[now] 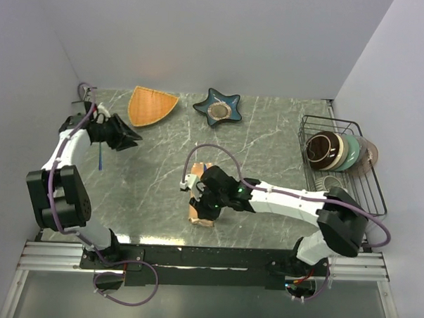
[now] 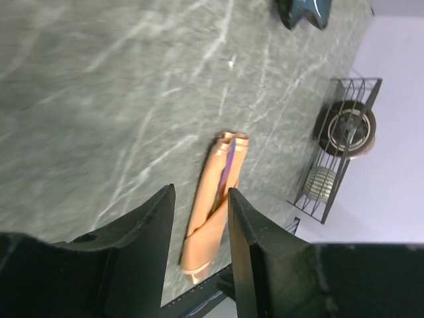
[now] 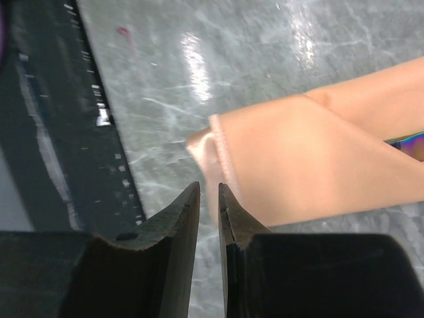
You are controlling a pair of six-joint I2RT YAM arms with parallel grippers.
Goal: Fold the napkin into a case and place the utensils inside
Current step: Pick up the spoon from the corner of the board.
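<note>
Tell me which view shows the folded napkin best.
Left wrist: nearly the whole napkin shows, end to end. Right wrist crops it to one close-up end; top external shows only a sliver beneath the right arm.

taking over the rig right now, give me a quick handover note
Left gripper: open, empty, off at the left of the table, away from the napkin.
Right gripper: jaws slightly apart at the napkin's end nearest the front edge, apparently not gripping it.
Napkin: folded into a narrow case, front middle of the table.
Utensils: a blue one still out on the left of the table, at least one tucked inside; only an iridescent sliver shows at the far end.
Done: fold and part of the insertion, as far as visible.
Left: probably pick up the blue utensil, tuck it in and back the right arm off.
</note>
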